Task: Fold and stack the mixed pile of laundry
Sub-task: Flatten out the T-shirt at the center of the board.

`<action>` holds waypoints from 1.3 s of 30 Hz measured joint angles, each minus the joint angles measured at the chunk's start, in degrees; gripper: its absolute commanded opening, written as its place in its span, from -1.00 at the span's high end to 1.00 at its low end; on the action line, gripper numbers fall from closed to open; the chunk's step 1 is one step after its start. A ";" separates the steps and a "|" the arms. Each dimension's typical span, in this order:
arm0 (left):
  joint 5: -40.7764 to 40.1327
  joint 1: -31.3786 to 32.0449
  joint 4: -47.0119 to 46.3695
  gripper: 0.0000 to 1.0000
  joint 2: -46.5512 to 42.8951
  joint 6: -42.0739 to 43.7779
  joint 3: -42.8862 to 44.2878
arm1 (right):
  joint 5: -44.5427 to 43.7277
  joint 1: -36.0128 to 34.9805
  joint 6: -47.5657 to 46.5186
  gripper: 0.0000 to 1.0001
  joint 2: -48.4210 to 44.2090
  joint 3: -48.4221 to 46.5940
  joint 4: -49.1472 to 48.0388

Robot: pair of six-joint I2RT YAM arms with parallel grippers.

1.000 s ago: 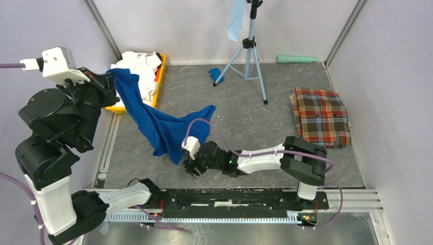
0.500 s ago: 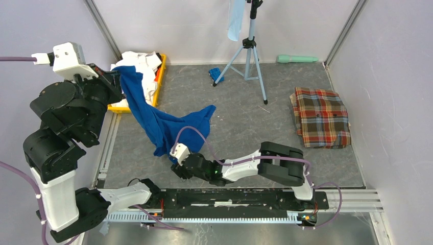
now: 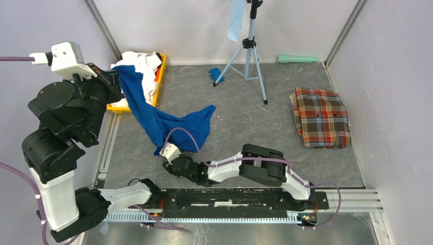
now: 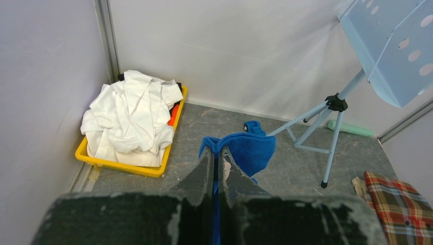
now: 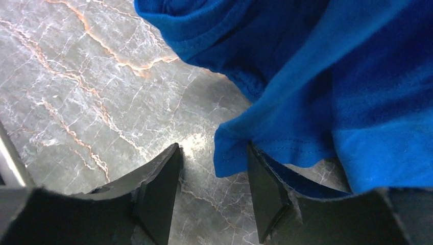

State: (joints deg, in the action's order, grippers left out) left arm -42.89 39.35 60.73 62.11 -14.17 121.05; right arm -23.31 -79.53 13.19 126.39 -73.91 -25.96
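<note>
Right claw (image 5: 213, 149): my two fingers are spread, low over the table (image 5: 76, 76). A stitched corner of the blue T-shirt (image 5: 316, 76) pokes in between them. I am not pinching it yet.
Left claw (image 4: 217, 155): pressed tight together on the other end of the blue T-shirt, holding it up high.
Where the shirt is: it hangs from my left claw and slopes down to the table. Its low end is bunched right at my right claw.
How it will feel: I think it is soft, light and floppy. It will sag and slip, not break.
Where to grab: I would pinch the stitched hem at that corner, where the edge is thicker.
Further out: white shirts (image 3: 138, 64) are heaped in the yellow tray (image 3: 116, 108). A plaid cloth (image 3: 320, 117) lies folded on the right.
</note>
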 measured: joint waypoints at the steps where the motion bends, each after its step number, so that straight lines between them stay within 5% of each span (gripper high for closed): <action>1: 0.02 0.00 0.00 0.95 0.00 0.00 0.07 | -0.87 -0.09 0.09 -0.06 0.63 -0.61 0.04; 8: 0.07 0.00 0.00 0.96 0.00 0.00 0.13 | -9.07 -1.33 0.83 0.18 2.32 -3.26 1.75; 15: 0.39 0.00 0.00 0.96 0.02 0.00 0.13 | -15.93 -2.01 1.68 1.00 3.45 -4.48 2.84; 24: 0.57 0.00 0.02 0.95 -1.18 -0.02 -1.90 | -21.66 -1.73 -2.78 1.00 -4.98 7.06 5.22; 31: 0.55 0.00 -0.09 0.96 -4.76 -0.07 -7.06 | -24.68 -0.96 -7.02 1.00 -31.26 24.96 10.78; 39: 3.93 0.00 -1.20 0.96 -6.78 -0.09 -9.05 | -27.67 -0.94 -13.05 1.00 -56.46 28.02 14.84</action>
State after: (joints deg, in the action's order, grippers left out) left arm -38.96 39.35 59.53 55.33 -14.26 112.01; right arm -50.98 -80.47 0.14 69.93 -45.89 -11.11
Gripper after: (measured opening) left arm 0.045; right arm 0.012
